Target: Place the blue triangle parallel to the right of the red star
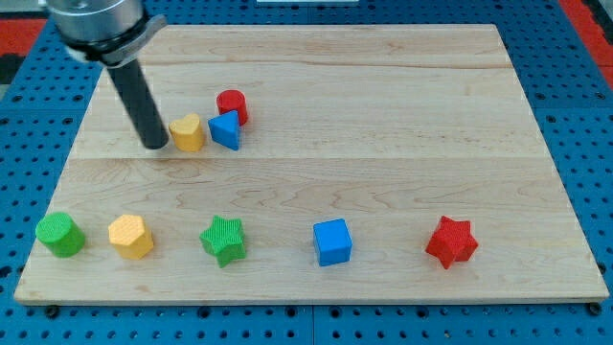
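My tip (155, 146), a bare rod holding nothing, is moving on the board's (383, 86) left side just left of the yellow heart (188, 133), which is just left of the blue triangle (226, 129), so the whole push toward the red star (451, 241) near the bottom-right corner remains.

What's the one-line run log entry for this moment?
tip: left of yellow block | blue triangle: just right of yellow block, below red cylinder | red star: bottom right, far from triangle | goal: not met
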Controlling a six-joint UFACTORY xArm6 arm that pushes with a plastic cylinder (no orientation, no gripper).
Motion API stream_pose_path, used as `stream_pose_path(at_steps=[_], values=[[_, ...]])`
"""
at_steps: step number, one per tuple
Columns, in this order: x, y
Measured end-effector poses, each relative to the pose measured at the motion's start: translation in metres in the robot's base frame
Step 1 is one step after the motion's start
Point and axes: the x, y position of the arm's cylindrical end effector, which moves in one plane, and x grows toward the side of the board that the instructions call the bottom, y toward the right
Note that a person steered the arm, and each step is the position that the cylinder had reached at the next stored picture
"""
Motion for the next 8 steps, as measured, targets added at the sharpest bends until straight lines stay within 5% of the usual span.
stream_pose_path(at_steps=[3,5,8], values=[[-0.004,0.124],[0.015,0.105],[0.056,0.203]])
